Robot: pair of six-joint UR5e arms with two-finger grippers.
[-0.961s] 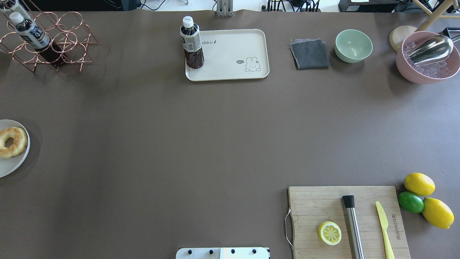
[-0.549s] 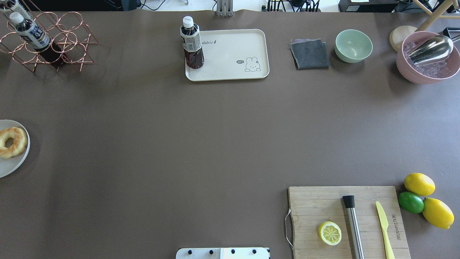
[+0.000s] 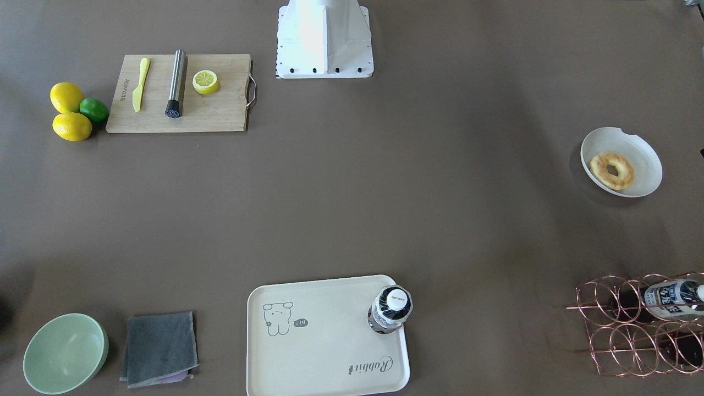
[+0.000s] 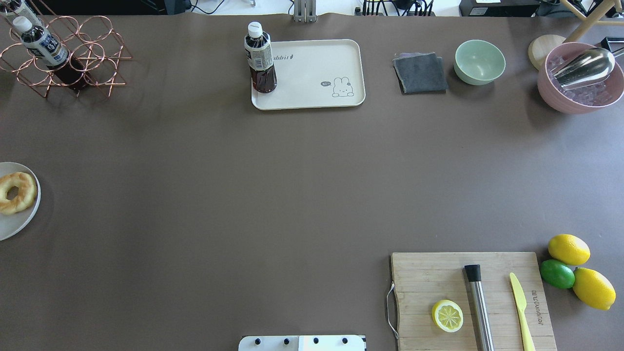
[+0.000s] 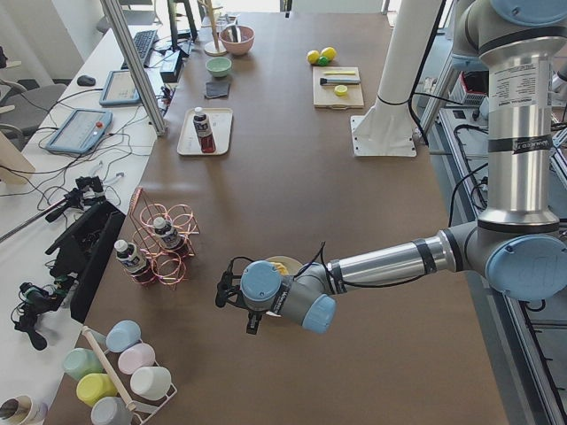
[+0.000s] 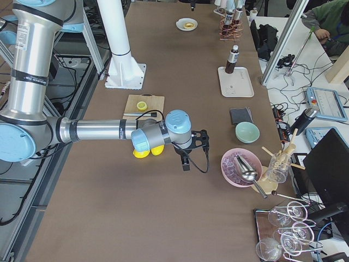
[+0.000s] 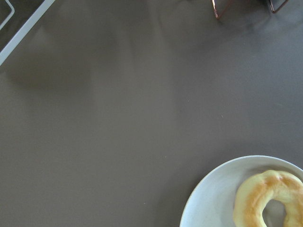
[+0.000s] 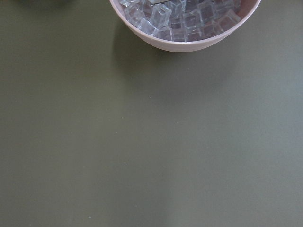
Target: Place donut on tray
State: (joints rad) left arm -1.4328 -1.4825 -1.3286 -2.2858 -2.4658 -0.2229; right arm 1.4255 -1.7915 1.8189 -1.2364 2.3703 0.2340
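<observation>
Overhead exterior showed nothing moved in the last second: the one donut (image 4: 17,192) stayed on its one white plate (image 4: 14,225) at the surface's left edge, well apart from the one tray (image 4: 312,66) carrying one bottle (image 4: 261,61), so the task looked unstarted. The left end effector (image 5: 229,290) hung by the plate and the right end effector (image 6: 197,141) was far off; both were open and empty.

I count one donut (image 4: 17,192), one plate (image 4: 14,226), one tray (image 4: 312,73), three bottles (image 5: 203,133) (image 5: 165,237) (image 5: 133,259), one wire rack (image 4: 97,53), two whole lemons (image 4: 569,249) (image 4: 594,288), one lime (image 4: 557,273), one lemon half (image 4: 447,316), one cutting board (image 4: 424,278), one knife (image 4: 520,304), one steel muddler (image 4: 480,307), two bowls (image 4: 479,62) (image 4: 551,100), one folded cloth (image 4: 420,73) and two arms (image 5: 390,261) (image 6: 98,130).
</observation>
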